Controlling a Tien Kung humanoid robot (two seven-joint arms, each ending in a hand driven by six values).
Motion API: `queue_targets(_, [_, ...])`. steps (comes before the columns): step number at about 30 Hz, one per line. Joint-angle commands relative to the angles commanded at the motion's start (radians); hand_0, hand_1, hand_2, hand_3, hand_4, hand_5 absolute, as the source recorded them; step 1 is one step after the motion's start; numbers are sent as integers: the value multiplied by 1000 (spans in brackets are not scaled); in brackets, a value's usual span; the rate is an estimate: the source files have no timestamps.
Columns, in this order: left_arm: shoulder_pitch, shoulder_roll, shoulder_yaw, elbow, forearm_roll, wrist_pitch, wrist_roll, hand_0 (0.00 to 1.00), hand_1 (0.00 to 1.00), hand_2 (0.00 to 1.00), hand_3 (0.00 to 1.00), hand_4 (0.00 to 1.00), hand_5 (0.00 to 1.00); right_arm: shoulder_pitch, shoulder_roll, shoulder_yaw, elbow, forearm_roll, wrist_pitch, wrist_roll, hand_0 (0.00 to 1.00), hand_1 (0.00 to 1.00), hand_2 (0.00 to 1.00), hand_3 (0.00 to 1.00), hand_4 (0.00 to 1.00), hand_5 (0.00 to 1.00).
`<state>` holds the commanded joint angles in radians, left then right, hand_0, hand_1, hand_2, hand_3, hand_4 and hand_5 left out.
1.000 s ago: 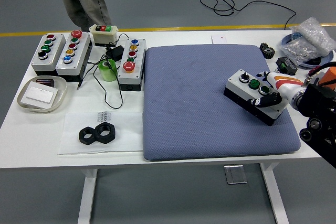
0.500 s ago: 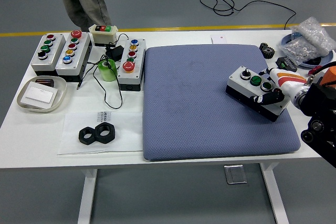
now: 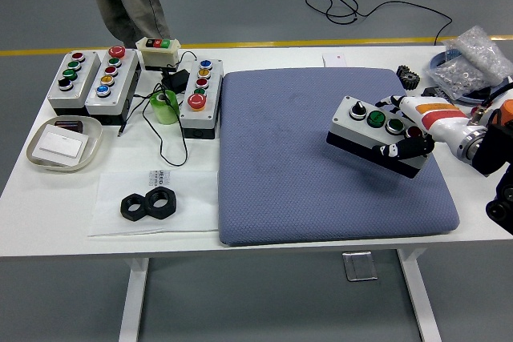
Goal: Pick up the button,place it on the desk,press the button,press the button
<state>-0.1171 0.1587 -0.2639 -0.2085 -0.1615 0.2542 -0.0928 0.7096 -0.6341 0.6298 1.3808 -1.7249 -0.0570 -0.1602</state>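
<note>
A grey button box (image 3: 369, 130) with a black base carries a black knob, two green buttons and a red one. It is held tilted just above the right side of the blue-grey mat (image 3: 321, 158). My right hand (image 3: 403, 127) comes in from the right edge and is shut on the box's right end, thumb on the near side and fingers over the far side. My left arm is out of view.
Several other button boxes (image 3: 108, 78) stand at the back left, beside a green tape roll (image 3: 164, 106) and cables. A white tray (image 3: 62, 143) and two black nuts (image 3: 148, 203) lie front left. A bag of parts (image 3: 471, 62) sits back right. A person stands beyond the table.
My right hand has carried the button box to the left and a little up the picture, further in over the mat, and the arm has stretched out from the right edge.
</note>
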Motion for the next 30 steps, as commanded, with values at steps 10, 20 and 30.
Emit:
queue_targets(10, [-2, -1, 0, 0, -2, 1, 0, 737, 829, 878, 830, 641, 998, 49, -65, -65, 57, -28, -9, 252, 319, 365, 437, 634, 703, 153])
queue_targets(20, [2, -3, -8, 0, 8, 2, 3, 738, 829, 878, 830, 640, 998, 88, -42, -170, 25, -51, -30, 304, 329, 366, 440, 635, 704, 150])
queue_targets(30, [6, -3, -14, -1, 20, 3, 6, 738, 829, 877, 830, 639, 998, 108, -11, -239, -29, -51, -48, 329, 332, 365, 437, 634, 709, 144])
